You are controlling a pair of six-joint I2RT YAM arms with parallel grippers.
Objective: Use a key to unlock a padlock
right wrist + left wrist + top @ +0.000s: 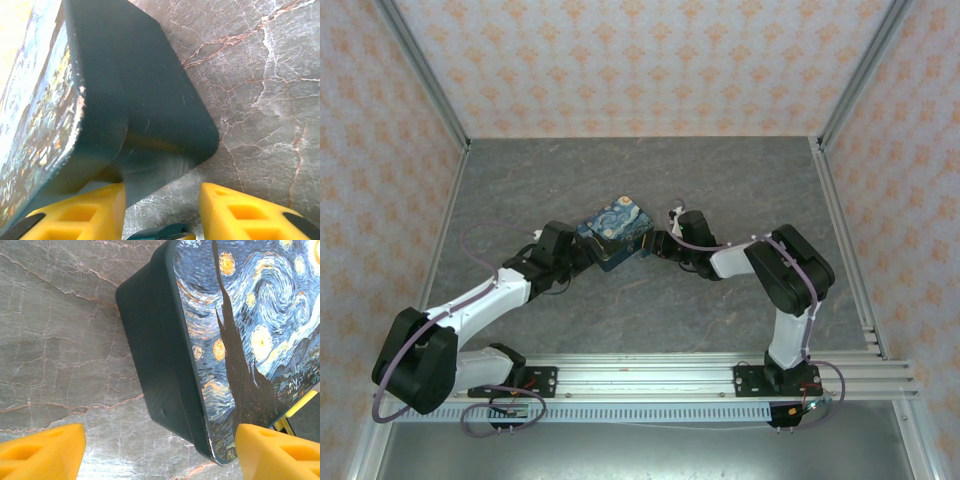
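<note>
The blue-and-yellow night-sky tin box [615, 232] lies mid-table between both arms. My left gripper [584, 257] is open at its near-left corner; in the left wrist view that corner of the tin box [165, 370] reaches in between the wide-apart yellow fingers [40, 452]. My right gripper [651, 246] is closing at the box's right end. In the right wrist view the dark side of the tin box [135, 95] presses against the left finger [85, 215]. A tiny blue-green piece, apparently the padlock [162, 232], peeks up at the bottom edge between the fingers. No key is visible.
Grey marbled tabletop [740, 190] surrounds the box. Patterned walls with metal posts close the back and sides, and an aluminium rail [660, 375] carries the arm bases at the near edge.
</note>
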